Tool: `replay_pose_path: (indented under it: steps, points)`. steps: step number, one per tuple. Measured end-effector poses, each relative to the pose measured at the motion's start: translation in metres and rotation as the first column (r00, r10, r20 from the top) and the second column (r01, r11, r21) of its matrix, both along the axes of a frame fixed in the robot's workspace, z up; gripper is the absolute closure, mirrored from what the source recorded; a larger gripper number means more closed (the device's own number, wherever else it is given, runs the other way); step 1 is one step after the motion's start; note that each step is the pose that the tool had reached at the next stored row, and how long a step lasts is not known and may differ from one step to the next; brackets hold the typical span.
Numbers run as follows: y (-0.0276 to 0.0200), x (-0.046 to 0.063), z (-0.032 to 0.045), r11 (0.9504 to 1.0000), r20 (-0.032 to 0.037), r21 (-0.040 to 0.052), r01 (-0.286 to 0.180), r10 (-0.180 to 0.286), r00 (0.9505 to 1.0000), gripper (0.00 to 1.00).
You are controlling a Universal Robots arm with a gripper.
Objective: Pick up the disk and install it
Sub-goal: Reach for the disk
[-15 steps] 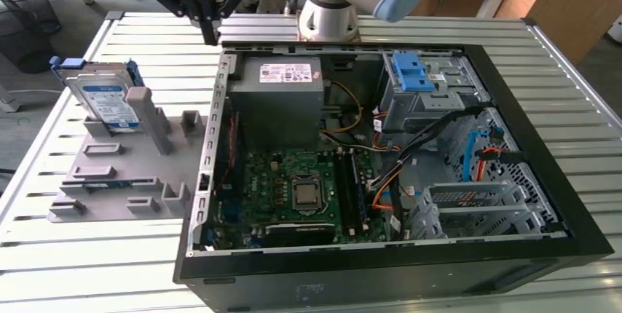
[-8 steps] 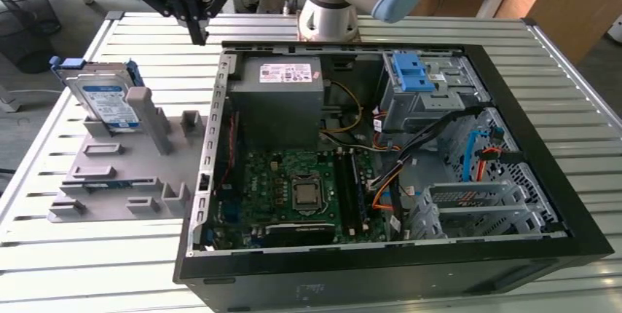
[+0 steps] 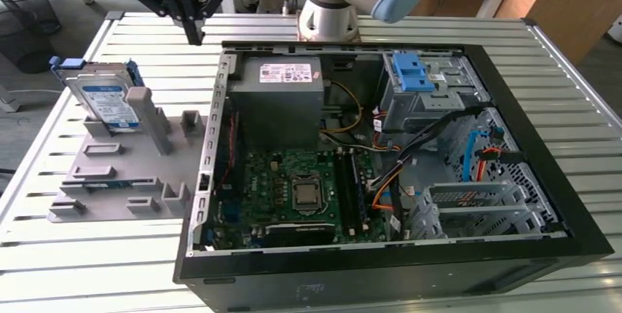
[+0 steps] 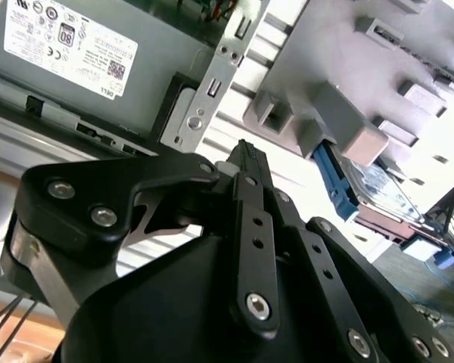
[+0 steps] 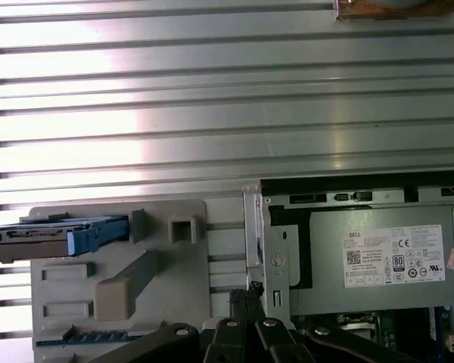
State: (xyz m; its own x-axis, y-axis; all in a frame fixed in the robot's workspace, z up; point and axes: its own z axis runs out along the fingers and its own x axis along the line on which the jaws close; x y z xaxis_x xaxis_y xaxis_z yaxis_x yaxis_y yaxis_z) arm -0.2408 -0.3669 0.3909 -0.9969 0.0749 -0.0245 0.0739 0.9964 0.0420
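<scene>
So the gripper point(image 3: 197, 35) hangs with its fingers pinched together on nothing above the slatted table point(image 3: 569, 80), while the disk point(image 3: 105, 100) sits propped on edge in the grey holder point(image 3: 116, 178), just beside the open PC case point(image 3: 544, 247).

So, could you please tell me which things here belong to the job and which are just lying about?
Job: disk, standing in the grey holder; pincer, shut, above the table; open computer case.
Lying about: power supply; motherboard; cables.
</scene>
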Motion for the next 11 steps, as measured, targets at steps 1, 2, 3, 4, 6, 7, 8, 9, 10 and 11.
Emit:
replay_pose_path:
  steps: [1,2,3,4,6,7,8,9,10,11]
  points:
    - [0.0000,-0.001,-0.0002,1.0000,0.0001,0.0001,-0.006,0.006,1.0000,0.89]
    - [0.0000,-0.002,-0.0004,0.9999,0.0003,0.0003,-0.016,0.016,0.9999,0.89]
    - [0.0000,-0.002,-0.0005,0.9996,0.0002,0.0002,-0.028,0.028,0.9996,0.89]
    - [0.0000,-0.003,-0.0004,0.9993,0.0000,0.0000,-0.037,0.037,0.9993,0.89]
    - [0.0002,-0.005,-0.0006,0.9992,0.0001,0.0000,-0.040,0.040,0.9992,0.89]
    - [0.0004,-0.007,-0.0006,0.9992,0.0001,0.0000,-0.040,0.040,0.9992,0.89]
    - [0.0004,-0.010,-0.0006,0.9992,0.0000,0.0000,-0.040,0.040,0.9992,0.89]
    - [0.0005,-0.012,-0.0007,0.9992,0.0002,0.0001,-0.040,0.040,0.9992,0.89]
    - [0.0005,-0.015,-0.0008,0.9992,0.0002,0.0001,-0.040,0.040,0.9992,0.89]
    - [0.0005,-0.018,-0.0008,0.9992,0.0000,0.0000,-0.040,0.040,0.9992,0.89]
